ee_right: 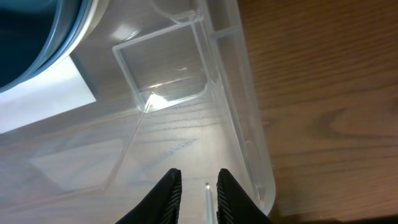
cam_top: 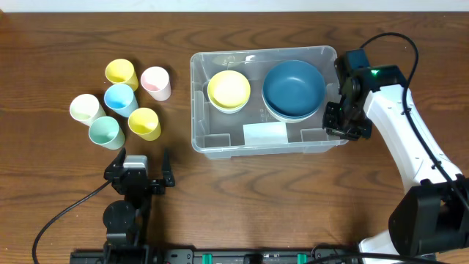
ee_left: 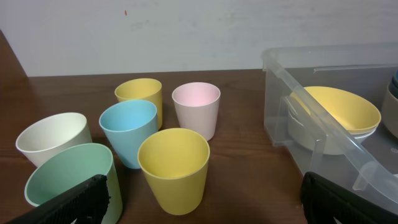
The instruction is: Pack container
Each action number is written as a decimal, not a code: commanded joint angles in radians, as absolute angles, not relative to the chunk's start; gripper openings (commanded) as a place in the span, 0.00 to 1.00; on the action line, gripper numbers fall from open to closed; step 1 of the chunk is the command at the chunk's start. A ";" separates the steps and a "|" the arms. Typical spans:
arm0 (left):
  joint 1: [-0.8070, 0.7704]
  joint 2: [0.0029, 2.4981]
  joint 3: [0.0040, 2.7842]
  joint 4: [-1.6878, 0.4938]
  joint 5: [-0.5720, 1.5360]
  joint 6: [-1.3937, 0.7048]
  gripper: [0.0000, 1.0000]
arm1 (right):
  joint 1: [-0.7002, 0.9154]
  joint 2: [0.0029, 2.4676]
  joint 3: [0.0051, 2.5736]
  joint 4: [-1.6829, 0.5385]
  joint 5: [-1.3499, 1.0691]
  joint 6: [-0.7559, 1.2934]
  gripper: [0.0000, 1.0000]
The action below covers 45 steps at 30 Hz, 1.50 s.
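Container (cam_top: 196,110), clear plastic, sits right of the middle of the table (cam_top: 278,198), its long side running across the overhead view, with a white label (cam_top: 264,134) on its bottom. Inside, a yellow bowl (cam_top: 229,89) fills the far left and a blue bowl (cam_top: 294,88) the far right. The near strip of floor around the label is bare.

At the near right corner hangs the right tool (ee_right: 198,194), its fingers drawn narrow with only a slim gap, over the floor just inside the right wall. Whether they pinch the plastic cannot be told. Bare wood runs beyond that wall and along the near rim.

To the left, apart from the container, six cups cluster: a yellow cup (cam_top: 121,72), pink cup (cam_top: 155,82), blue cup (cam_top: 119,97), white cup (cam_top: 86,108), green cup (cam_top: 105,133) and a second yellow cup (cam_top: 144,123). The pink cup stands nearest the left wall, with a gap between.

Toward the table's near edge, just beside the green cup, the left tool (cam_top: 142,166) is spread wide and holds nothing. In its wrist view the cups stand straight ahead and the container's wall is to the right.
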State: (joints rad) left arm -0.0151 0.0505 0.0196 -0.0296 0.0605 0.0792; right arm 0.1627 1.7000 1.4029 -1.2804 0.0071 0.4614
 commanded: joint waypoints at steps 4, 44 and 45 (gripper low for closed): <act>-0.016 0.051 0.005 -0.067 0.062 0.082 0.98 | 0.157 1.700 1.393 -1.298 -0.001 0.543 0.21; -0.016 0.051 0.005 -0.067 0.062 0.082 0.98 | -0.384 1.716 1.924 -1.375 -0.012 0.358 0.99; -0.016 0.051 0.005 -0.067 0.062 0.082 0.98 | -0.401 1.717 1.924 -1.374 -0.012 0.357 0.99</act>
